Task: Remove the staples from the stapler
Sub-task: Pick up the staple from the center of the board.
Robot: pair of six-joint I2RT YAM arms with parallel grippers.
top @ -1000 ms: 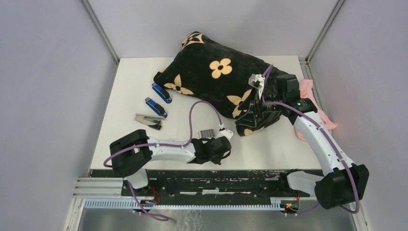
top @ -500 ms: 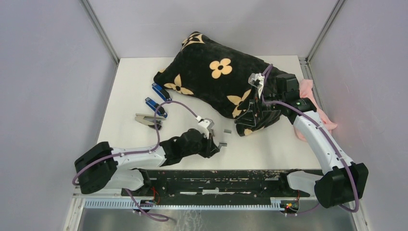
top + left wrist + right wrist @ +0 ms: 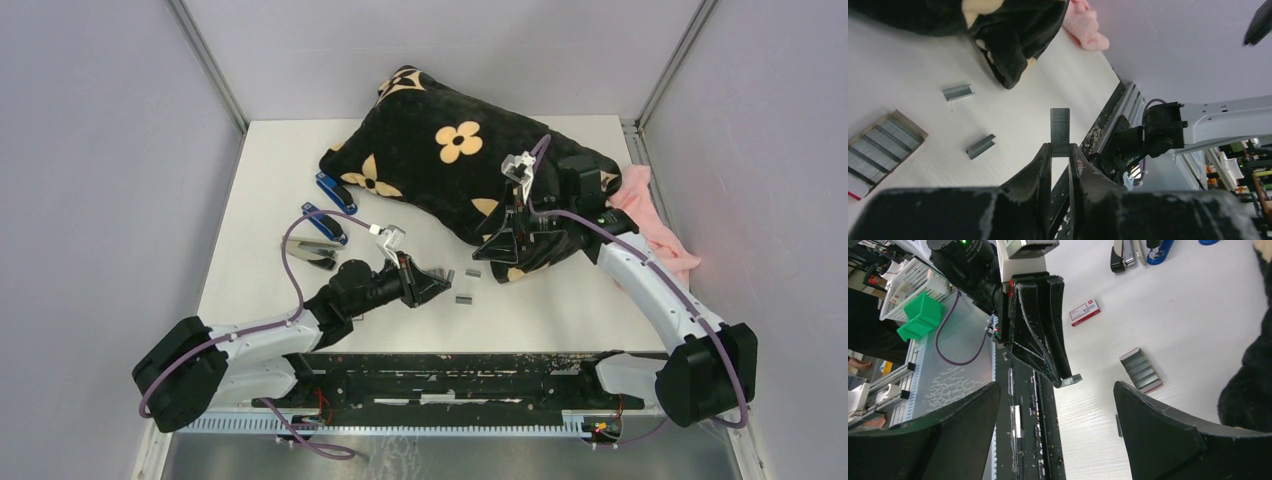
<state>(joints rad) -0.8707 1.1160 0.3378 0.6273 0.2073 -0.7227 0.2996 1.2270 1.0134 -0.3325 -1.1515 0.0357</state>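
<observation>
Right now the left claw (image 3: pixel 1060 150) is pressed together on a staple strip (image 3: pixel 1060 131). It pinches only the strip's lower end, so most of the strip stands clear above the fingertips. Two loose strips (image 3: pixel 958 92) lie on the counter (image 3: pixel 1018 115) just ahead of the claw and off to one side. A tray of staples (image 3: pixel 883 145) sits flat a little further to that same side. The grey stapler (image 3: pixel 310 250) lies opened behind the claw, near its arm, beside two blue staplers (image 3: pixel 325 224). The right claw (image 3: pixel 505 255) hangs spread wide and empty just beyond the left one, at the edge of the black flowered cushion (image 3: pixel 450 150).

The shallow pinch is the main risk, I judge. The strip could pivot, slide out, or snap where its staples join if the arm swings fast. Letting go from where it hangs could bounce the strip toward the counter's near edge, not far from the claw. With the two claws this near each other, a careless reach could knock them together or scatter the strips lying below.
</observation>
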